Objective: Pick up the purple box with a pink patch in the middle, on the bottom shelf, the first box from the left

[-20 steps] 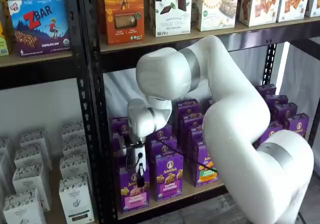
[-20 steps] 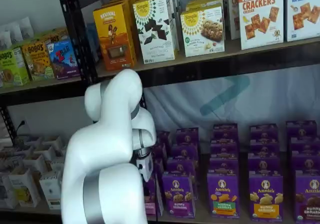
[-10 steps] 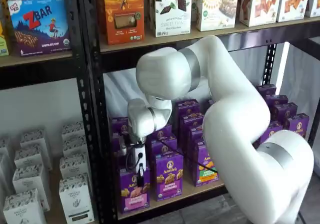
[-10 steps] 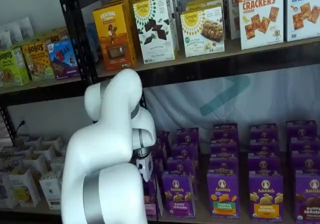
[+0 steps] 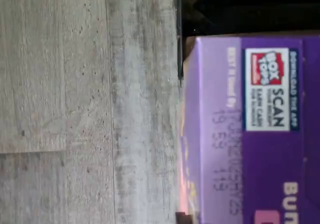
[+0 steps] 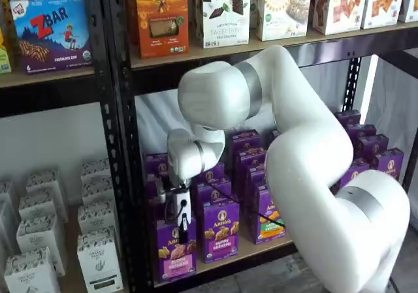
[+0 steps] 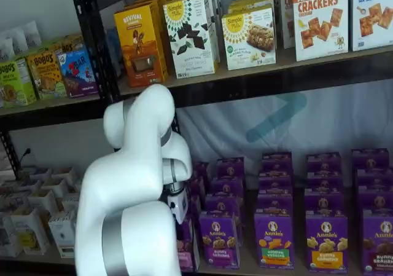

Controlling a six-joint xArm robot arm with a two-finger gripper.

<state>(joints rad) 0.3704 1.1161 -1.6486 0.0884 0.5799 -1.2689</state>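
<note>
The white arm point(image 6: 307, 156) fills part of both shelf views, bent down in front of the black rack point(image 6: 117, 143) with its wrist low at the left end of the bottom shelf point(image 6: 261, 246).

On the upper board in a shelf view stand five front cartons: an orange one point(image 7: 141, 42), a white one with dark squares point(image 7: 189, 35), a pale one with a yellow sun point(image 7: 249, 36) and two cracker boxes point(image 7: 319, 18). To the left of the upright are a blue bar box point(image 6: 51, 32) above and, below, at least eight white cartons point(image 6: 98, 257) that I can count.

Purple cartons stand in rows running back on the bottom shelf. Along the front edge in a shelf view I count three: the purple box point(image 6: 175, 252) with its pink patch at the far left, just beside a bunny-grahams carton point(image 6: 221, 231), then one with a green-and-orange patch point(image 6: 266, 222). The rows behind are partly hidden by the arm, so their number is unclear.

The pincer point(image 6: 184, 231) hangs at the top of the purple box, its white body and a black cable in front of the carton's upper face. Whether its fingers are spread or pressing the box, I cannot tell. In the wrist view the box's top flap point(image 5: 250, 129) lies close, with a Box Tops mark point(image 5: 267, 67) and a printed date; grey floor point(image 5: 85, 104) lies beyond.
</note>
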